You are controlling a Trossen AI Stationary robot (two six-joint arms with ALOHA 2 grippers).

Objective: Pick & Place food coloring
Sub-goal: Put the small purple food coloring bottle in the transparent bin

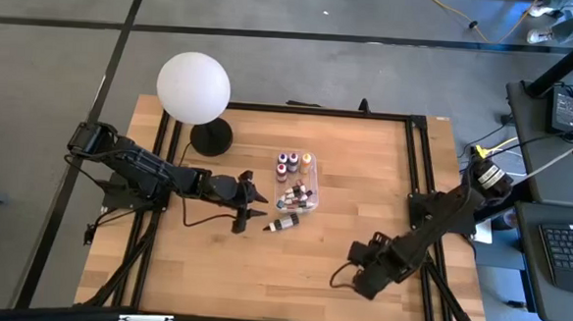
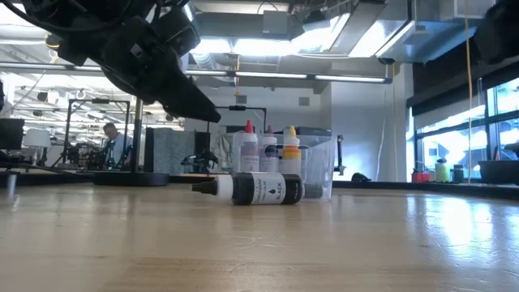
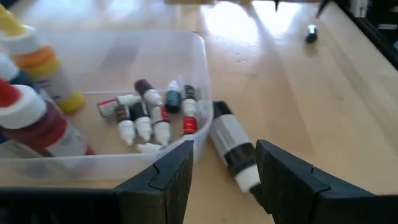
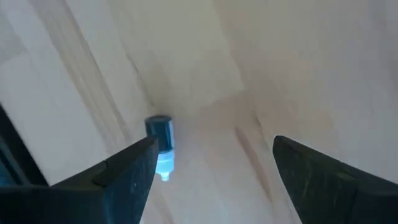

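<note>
A dark food coloring bottle [image 1: 282, 222] lies on its side on the table [image 1: 212, 265], just outside the clear plastic box [image 1: 311, 186] where the other bottles [image 3: 155, 112] stand or lie. The left gripper [image 1: 253, 203] hovers beside it, jaws parted and empty. The right gripper [image 4: 211, 180] hangs wide open over a small blue-capped bottle [image 4: 160, 144], well apart from the box.
</note>
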